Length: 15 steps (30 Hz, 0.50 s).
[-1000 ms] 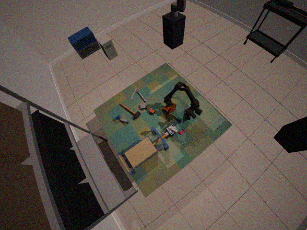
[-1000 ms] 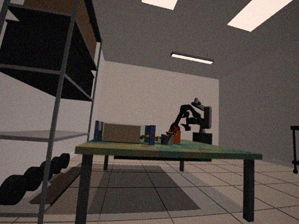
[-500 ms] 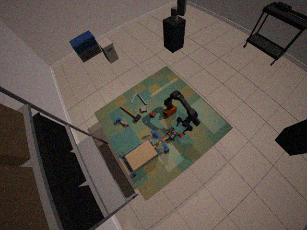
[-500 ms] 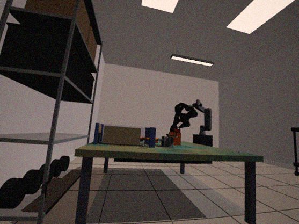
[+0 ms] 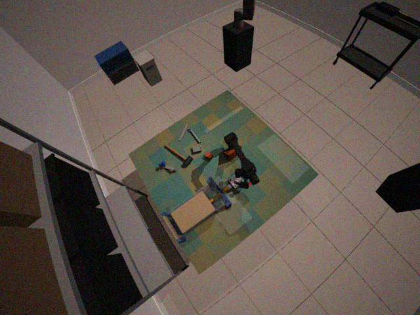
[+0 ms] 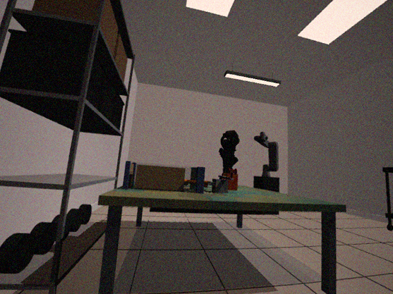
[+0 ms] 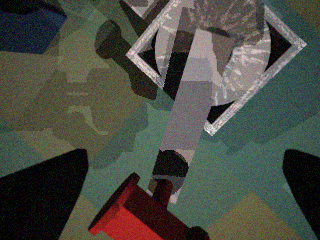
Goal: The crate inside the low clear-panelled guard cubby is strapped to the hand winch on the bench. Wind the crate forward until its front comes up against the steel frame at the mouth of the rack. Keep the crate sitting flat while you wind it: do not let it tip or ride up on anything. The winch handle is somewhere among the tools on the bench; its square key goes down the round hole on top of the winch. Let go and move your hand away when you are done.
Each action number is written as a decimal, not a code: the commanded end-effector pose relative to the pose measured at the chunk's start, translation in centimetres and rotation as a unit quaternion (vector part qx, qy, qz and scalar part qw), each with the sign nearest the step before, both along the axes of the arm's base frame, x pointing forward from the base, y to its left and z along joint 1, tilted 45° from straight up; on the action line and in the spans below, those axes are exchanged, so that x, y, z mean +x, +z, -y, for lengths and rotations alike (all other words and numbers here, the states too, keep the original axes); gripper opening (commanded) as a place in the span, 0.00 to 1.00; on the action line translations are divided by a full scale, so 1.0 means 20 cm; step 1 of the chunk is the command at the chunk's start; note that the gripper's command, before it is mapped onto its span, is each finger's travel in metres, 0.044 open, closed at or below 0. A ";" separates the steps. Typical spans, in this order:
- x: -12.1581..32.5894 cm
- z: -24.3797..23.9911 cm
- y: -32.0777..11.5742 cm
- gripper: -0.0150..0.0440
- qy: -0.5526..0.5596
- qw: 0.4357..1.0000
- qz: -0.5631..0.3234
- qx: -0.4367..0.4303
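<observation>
top view: the open, empty tool hangs by the winch, the red knob low between its fingers. the crate lies near the table's rack-side edge; a hammer and clamp lie toward that edge's other corner, apart from the crate.

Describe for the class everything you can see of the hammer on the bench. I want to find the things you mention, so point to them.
The hammer (image 5: 174, 153) has a long, slim, orange-brown handle that looks like wood, and a dark, blocky head (image 5: 186, 161) at one end. It lies on the patchwork-coloured bench top, its head end nearer the small red block (image 5: 208, 155). The gripper (image 5: 240, 184) is well away from it, and nothing visibly touches it except the bench beneath. The head's material and any markings cannot be made out.
</observation>
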<state>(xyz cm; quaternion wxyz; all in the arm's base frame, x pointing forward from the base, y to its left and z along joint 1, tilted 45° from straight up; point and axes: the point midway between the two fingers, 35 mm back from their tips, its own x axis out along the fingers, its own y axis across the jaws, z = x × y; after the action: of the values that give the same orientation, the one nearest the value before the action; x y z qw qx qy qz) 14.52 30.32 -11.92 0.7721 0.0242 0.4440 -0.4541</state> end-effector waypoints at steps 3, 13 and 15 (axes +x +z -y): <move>0.06 0.02 -0.01 1.00 -0.169 0.985 0.039 0.021; 0.07 0.12 -0.12 1.00 -0.169 0.985 0.039 0.021; 0.07 0.15 -0.14 1.00 -0.169 0.985 0.040 0.021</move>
<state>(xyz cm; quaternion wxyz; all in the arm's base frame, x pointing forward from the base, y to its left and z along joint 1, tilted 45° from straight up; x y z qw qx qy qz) 15.82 29.00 -13.57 0.7023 0.1409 0.4153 -0.5608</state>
